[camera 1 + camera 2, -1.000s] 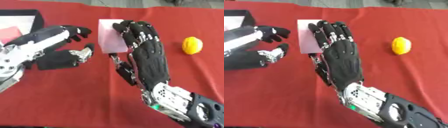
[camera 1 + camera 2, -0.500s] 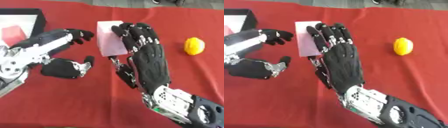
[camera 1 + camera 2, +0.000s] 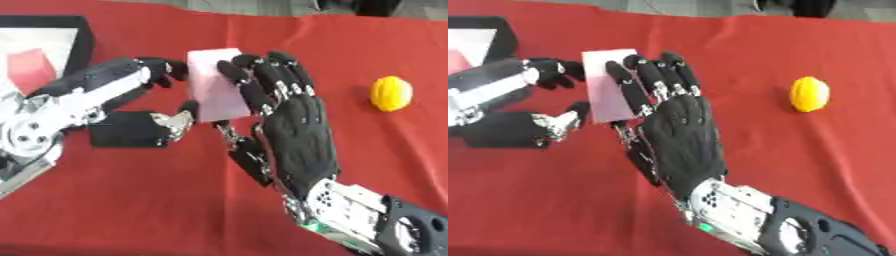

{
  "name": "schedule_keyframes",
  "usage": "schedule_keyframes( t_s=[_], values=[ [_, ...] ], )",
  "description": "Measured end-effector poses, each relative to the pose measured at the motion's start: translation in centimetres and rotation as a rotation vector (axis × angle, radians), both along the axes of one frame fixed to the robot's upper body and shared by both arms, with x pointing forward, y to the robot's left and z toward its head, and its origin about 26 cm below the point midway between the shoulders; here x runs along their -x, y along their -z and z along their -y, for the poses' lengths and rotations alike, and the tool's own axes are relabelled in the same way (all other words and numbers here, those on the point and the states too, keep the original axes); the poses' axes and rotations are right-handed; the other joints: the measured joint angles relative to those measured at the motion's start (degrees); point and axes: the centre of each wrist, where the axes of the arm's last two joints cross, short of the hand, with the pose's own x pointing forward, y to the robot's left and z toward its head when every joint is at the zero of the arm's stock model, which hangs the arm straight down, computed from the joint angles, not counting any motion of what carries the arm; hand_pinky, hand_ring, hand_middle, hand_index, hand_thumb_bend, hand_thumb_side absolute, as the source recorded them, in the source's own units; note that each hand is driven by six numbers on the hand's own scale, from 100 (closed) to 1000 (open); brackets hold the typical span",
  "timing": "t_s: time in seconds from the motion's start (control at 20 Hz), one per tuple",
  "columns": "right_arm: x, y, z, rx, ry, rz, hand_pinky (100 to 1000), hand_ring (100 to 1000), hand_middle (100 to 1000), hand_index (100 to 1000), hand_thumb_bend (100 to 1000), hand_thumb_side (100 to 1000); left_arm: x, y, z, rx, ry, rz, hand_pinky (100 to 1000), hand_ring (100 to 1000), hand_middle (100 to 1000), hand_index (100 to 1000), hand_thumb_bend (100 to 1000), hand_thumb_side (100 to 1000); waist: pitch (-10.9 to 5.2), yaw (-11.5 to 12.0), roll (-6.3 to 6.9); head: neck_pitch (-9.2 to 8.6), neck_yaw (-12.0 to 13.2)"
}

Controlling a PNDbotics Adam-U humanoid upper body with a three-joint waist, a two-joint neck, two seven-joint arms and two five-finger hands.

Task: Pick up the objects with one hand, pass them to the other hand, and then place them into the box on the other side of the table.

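**benchwatcher:** Looks like the handover step to me. The robot's right hand [image 3: 293, 125] holds the pale pink rectangular foam-looking block [image 3: 214, 82] up off the red-clothed bench [image 3: 157, 200], its bent fingers lying across the block's right face. Whether the thumb is clamped behind it, can't tell. The left hand [image 3: 131, 95] comes in from the left with fingers curved toward the block's top-left edge and thumb [image 3: 179, 117] at its lower-left edge, so it's touching or just about touching, not wrapped round yet.

**armnerd42:** Agreed, mid-pass. I'd say the next move calls for the left hand to close properly on the block before the right one lets go, then carry it over to the black-walled box with the white floor [image 3: 83, 37] at the far left. There's already a red cube-ish thing [image 3: 31, 67] sitting in there.

**benchwatcher:** The yellow lemon-shaped object [image 3: 808, 93] lies well apart on the right, probably next in line.

**armnerd42:** View differences: the left eye shows the box floor and that red thing plainly. The right eye crops most of the box but shows more of the right forearm [image 3: 798, 230] and more of the block's bare face.
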Motion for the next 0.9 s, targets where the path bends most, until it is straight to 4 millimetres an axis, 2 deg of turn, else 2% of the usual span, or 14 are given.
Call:
schedule_keyframes(
  t_s=[0.65, 0.9],
  values=[
    [0.07, 0.13, -0.06, 0.000, 0.002, -0.016, 750, 643, 456, 602, 195, 100, -0.18, 0.15, -0.05, -0.046, 0.067, -0.025, 948, 909, 883, 978, 100, 831, 0.27, -0.1, -0.01, 0.00, 0.2],
    [0.14, 0.37, 0.00, 0.002, 0.013, -0.036, 764, 640, 456, 603, 202, 100, -0.45, 0.23, -0.58, -0.083, 0.120, -0.049, 958, 916, 888, 979, 100, 844, 0.38, -0.1, -0.02, 0.00, 0.3]
  ],
)
